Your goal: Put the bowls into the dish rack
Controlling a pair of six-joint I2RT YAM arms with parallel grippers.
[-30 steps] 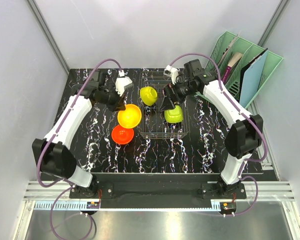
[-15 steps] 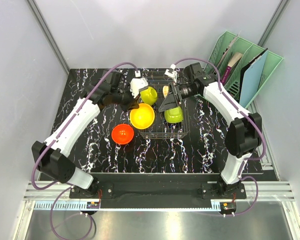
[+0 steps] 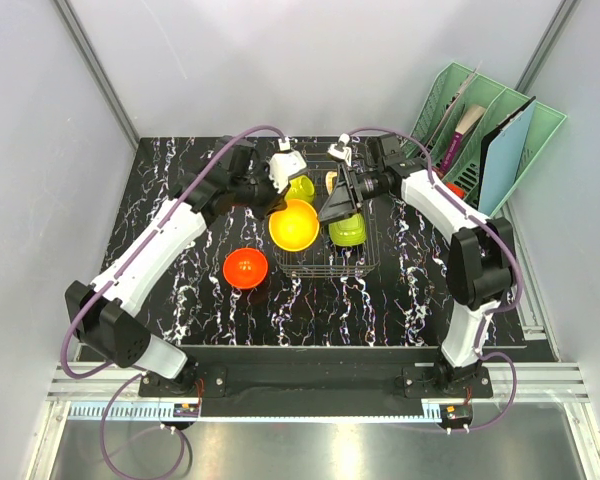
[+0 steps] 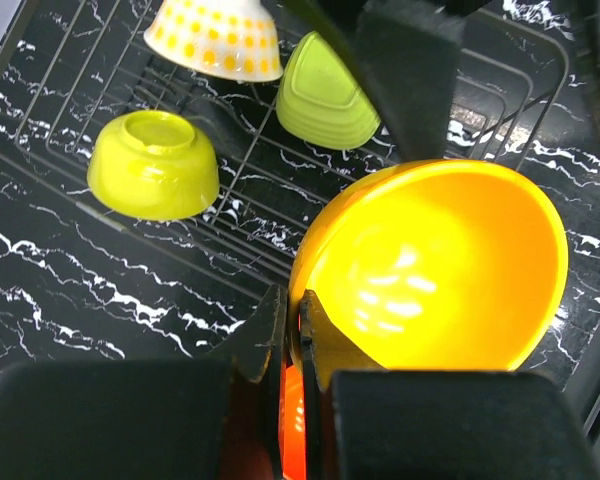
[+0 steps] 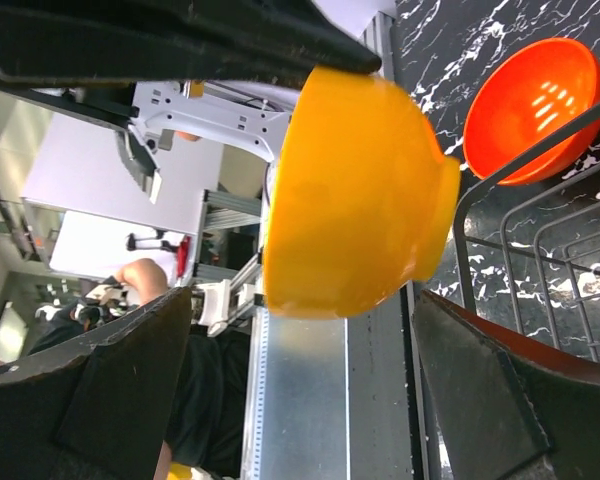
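My left gripper [image 3: 278,205] [image 4: 298,322] is shut on the rim of a yellow-orange bowl [image 3: 294,226] [image 4: 442,268], one finger inside and one outside. It holds the bowl tilted above the left part of the dark wire dish rack [image 3: 358,262] [image 4: 546,62]. In the rack lie an upturned lime bowl [image 4: 155,165], a green bowl [image 3: 347,231] [image 4: 325,100] and a white bowl with yellow dots [image 4: 215,38]. A red-orange bowl [image 3: 246,268] [image 5: 535,108] sits on the table left of the rack. My right gripper [image 3: 336,207] [image 5: 300,390] is open over the rack, facing the yellow-orange bowl [image 5: 350,190].
A mint-green file organiser [image 3: 490,135] with folders stands at the back right, beyond the black marbled table [image 3: 180,290]. Grey walls close in the left, back and right sides. The two arms meet closely over the rack.
My left arm has carried the yellow-orange bowl to the right, from beside the rack to above its left part. The right gripper has stayed open and shifted slightly left.
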